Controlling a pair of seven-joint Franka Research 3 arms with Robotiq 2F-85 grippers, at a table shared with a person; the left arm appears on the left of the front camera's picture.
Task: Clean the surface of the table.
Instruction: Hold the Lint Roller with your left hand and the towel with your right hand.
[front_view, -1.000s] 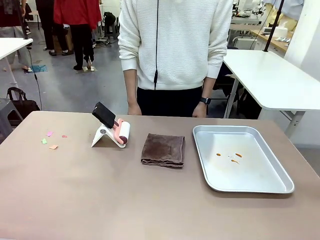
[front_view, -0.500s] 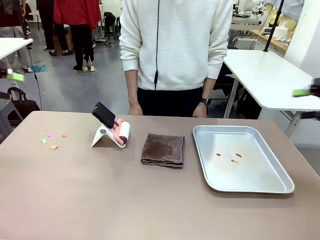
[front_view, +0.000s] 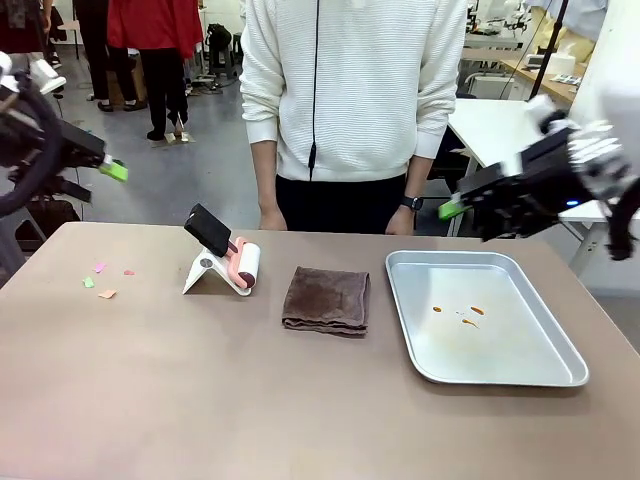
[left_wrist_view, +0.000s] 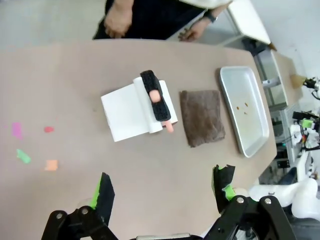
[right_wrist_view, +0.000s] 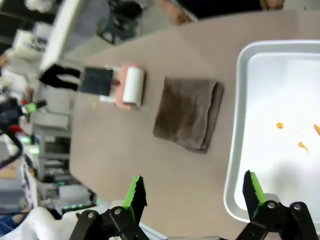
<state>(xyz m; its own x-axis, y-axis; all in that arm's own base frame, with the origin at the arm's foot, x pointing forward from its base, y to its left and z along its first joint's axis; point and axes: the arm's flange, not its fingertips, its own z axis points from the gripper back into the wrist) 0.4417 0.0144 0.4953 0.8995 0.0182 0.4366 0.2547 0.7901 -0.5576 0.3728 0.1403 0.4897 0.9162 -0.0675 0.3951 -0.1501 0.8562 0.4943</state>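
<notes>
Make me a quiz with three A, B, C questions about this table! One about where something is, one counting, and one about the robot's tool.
1. Where is the brown cloth?
A) on the floor
B) between the roller and the tray
C) on a chair

2. How many paper bits lie on the table?
A) one
B) four
C) ten

3. How is the left tool?
A) open, holding nothing
B) shut on the cloth
C) shut on the roller

Answers:
1 B: the roller is on one side of the cloth and the tray on the other.
2 B: one pink, one red, one green and one orange bit sit near the table's left end.
3 A: it stands wide open above the table.
</notes>
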